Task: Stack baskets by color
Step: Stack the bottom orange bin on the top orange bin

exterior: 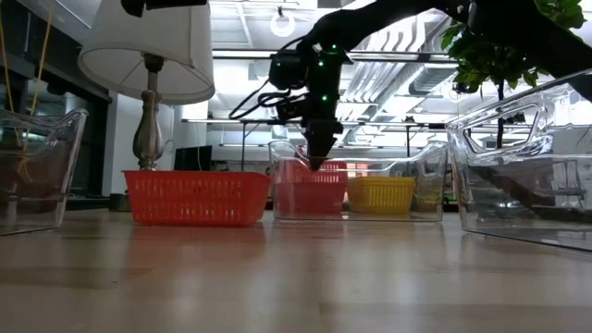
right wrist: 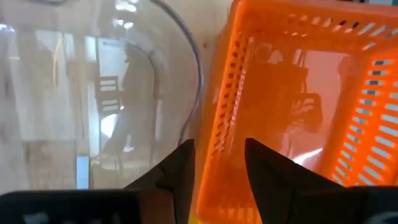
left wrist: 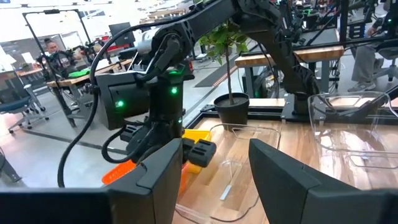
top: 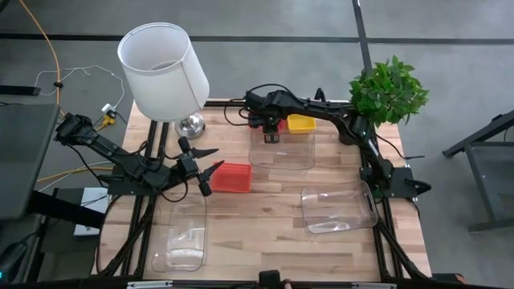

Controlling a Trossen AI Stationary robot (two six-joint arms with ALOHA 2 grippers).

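Robotics lab, open-plan.
Rows of workbenches (left wrist: pixel 68 78), exposed ceiling ducts (exterior: pixel 388 74), a seated person (left wrist: pixel 51 50) behind the pale wooden table (top: pixel 273 225).

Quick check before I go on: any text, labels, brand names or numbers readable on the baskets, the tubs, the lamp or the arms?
None readable in any view.
Red-orange plastic mesh basket: no label.
Yellow plastic mesh basket: no label.
Clear plastic tubs: plain.
White lampshade: plain.
Right gripper: green indicator lights on the arm above it, no lettering.
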